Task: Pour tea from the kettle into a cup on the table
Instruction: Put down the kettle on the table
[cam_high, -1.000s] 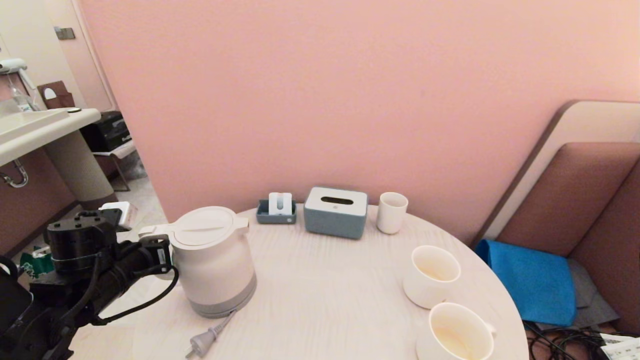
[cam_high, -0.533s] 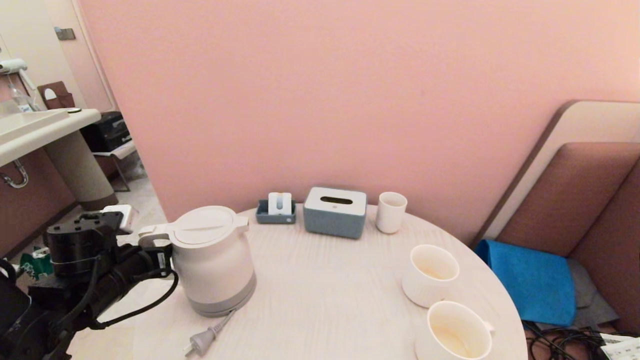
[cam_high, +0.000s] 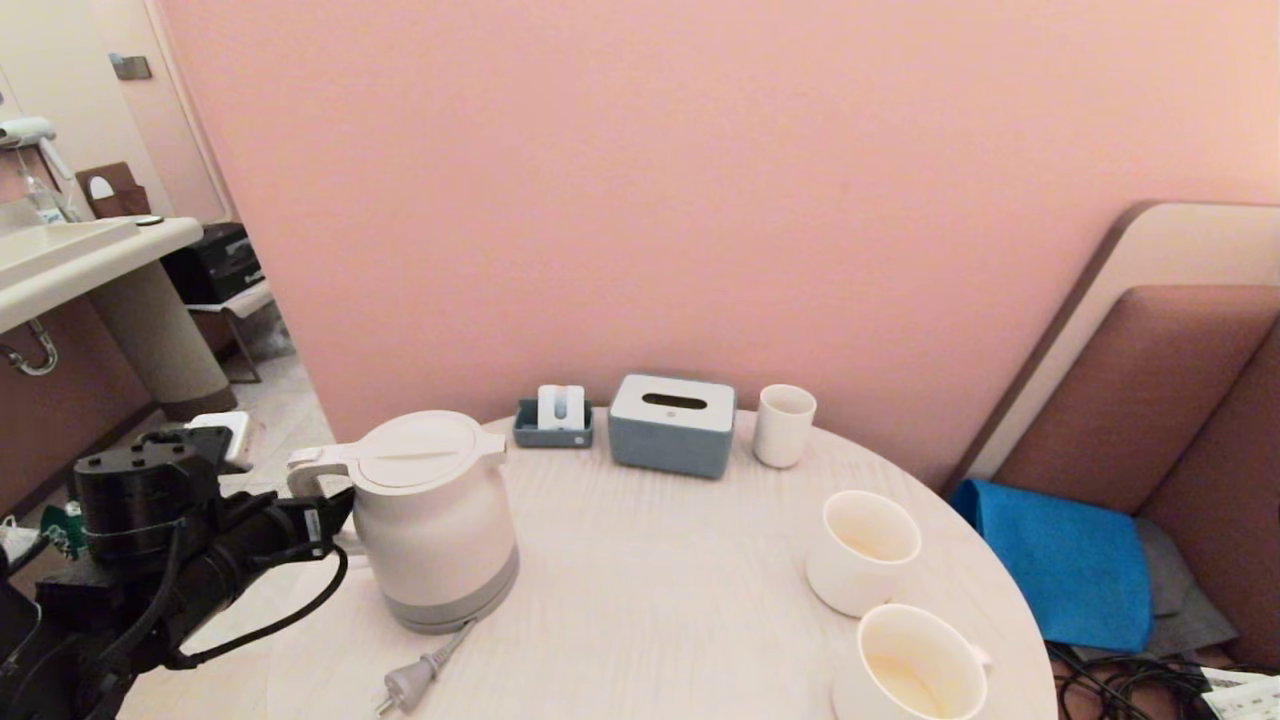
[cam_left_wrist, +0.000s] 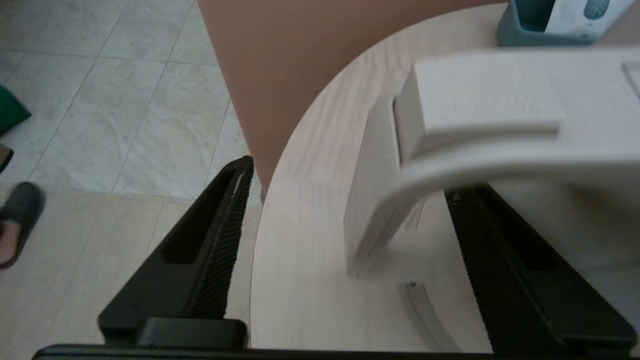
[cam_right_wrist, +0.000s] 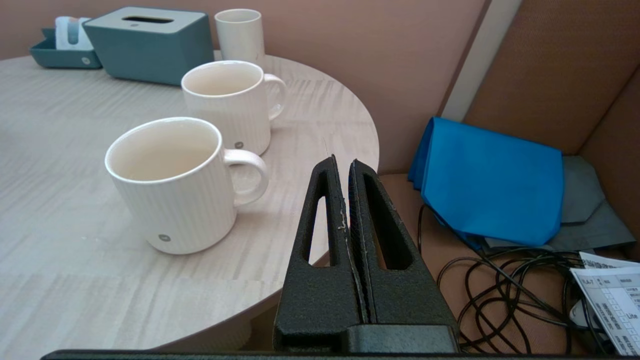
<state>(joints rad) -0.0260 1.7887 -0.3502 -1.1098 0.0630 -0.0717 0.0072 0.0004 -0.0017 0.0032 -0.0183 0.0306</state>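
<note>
the left arm reaches in low from the table's left edge, and its gripper (cam_left_wrist: 345, 210) sits at the kettle's loop handle (cam_left_wrist: 380, 200) with fingers (cam_left_wrist: 220, 220) spread wide, one on either side of the loop and neither pressing on it. in the head view the left gripper (cam_high: 325, 520) is level with the kettle's upper half. the right gripper (cam_right_wrist: 348, 175) hangs off the table's right edge, near the closer mug, its fingers pressed together on nothing.

the table (cam_high: 640, 590) is round, pale wood grain. at its front left lies a plug (cam_high: 405, 685) with its cord running under the kettle. at the right stand two white mugs, the near mug (cam_high: 915, 665) and the far mug (cam_high: 865, 550), each with pale tea (cam_high: 905, 680) low inside. at the back, by the pink wall (cam_high: 700, 200), are a small tray (cam_high: 550, 425), a grey tissue box (cam_high: 672, 425) and a plain cup (cam_high: 785, 425). right of the table are a brown seat (cam_high: 1180, 400) with a blue cloth (cam_high: 1070, 560) and black cables (cam_high: 1120, 680) on it; to the left is a sink counter (cam_high: 80, 250).

the kettle (cam_high: 435, 520) stands upright on the table's left side, lid on, long axis vertical, handle toward the left gripper and spout (cam_high: 495, 445) pointing right toward the back.
</note>
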